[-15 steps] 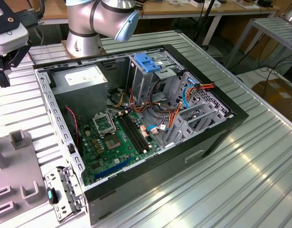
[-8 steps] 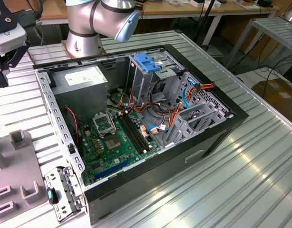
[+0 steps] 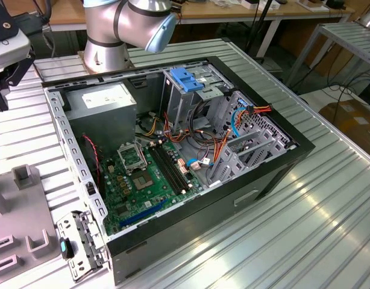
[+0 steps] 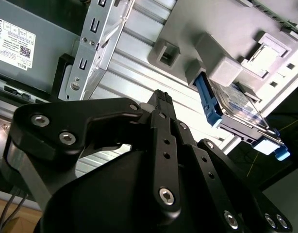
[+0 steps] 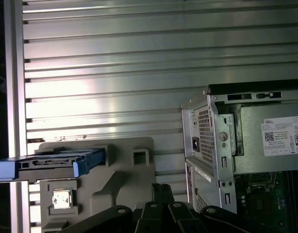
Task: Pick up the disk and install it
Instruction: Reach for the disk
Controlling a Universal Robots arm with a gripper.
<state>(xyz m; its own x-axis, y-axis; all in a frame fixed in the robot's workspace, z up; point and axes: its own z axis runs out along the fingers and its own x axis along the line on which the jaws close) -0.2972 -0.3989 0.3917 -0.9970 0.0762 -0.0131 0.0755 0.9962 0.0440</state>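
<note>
The disk point(image 5: 44, 164) stands on edge in a grey fixture point(image 5: 122, 167) on the ribbed metal table, its blue side rails showing. In the second wrist view the disk point(image 4: 234, 104) sits in the same fixture point(image 4: 226, 58), silver with a blue rail. My gripper point(image 4: 161, 97) hangs above the table between the fixture and the open computer case point(image 3: 191, 150), apart from the disk. Its black fingers are shut together with nothing between them, and its tips point(image 5: 161, 188) show the same. The arm's tool head point(image 3: 7, 54) is at the exterior view's far left.
In the case stand a metal cage with a blue handle point(image 3: 186, 78), a grey power-supply box point(image 3: 106, 99) and a green motherboard point(image 3: 146, 174) with loose cables. A removed bracket point(image 3: 76, 244) lies beside the case. The arm's base point(image 3: 122, 30) stands behind it.
</note>
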